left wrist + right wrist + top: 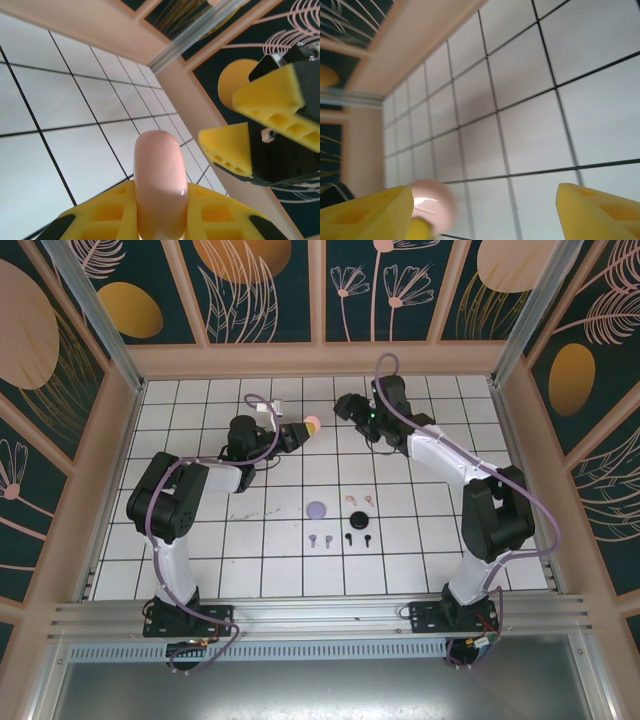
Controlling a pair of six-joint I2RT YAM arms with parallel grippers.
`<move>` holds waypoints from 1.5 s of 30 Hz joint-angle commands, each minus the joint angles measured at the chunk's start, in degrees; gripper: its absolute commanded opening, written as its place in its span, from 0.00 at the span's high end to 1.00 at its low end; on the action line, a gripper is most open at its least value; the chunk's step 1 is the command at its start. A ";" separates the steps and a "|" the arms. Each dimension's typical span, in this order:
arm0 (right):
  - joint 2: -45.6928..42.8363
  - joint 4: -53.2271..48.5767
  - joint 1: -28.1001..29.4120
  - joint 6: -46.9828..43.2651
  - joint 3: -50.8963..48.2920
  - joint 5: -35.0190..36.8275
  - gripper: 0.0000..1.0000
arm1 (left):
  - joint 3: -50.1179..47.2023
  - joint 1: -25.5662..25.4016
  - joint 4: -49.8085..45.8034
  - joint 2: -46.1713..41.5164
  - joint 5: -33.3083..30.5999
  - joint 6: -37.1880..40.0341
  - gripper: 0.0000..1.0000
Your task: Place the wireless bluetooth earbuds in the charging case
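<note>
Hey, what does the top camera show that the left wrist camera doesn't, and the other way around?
Top: the earbuds in pairs on the tiles, with the lilac case and black case. Left wrist: a close look at the yellow pads pressing the pink case from both sides. Both: the left gripper shut on that case, the right gripper open beside it.

Even, bright light.
Glare is noted on the pink case point(160, 182); the right wrist view seems blurred.
</note>
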 commanded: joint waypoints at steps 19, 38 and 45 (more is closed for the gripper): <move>-9.65 10.06 -1.64 -31.54 -9.87 -18.40 0.27 | 7.22 0.07 -9.82 -1.98 18.59 6.56 1.00; -3.96 11.31 -1.83 -35.22 -8.93 -25.52 0.32 | 15.00 0.07 -20.39 -1.16 25.70 9.43 1.00; -3.43 14.10 -3.59 -33.65 -10.63 -24.86 0.34 | 16.00 0.07 -21.75 -0.80 27.03 10.40 1.00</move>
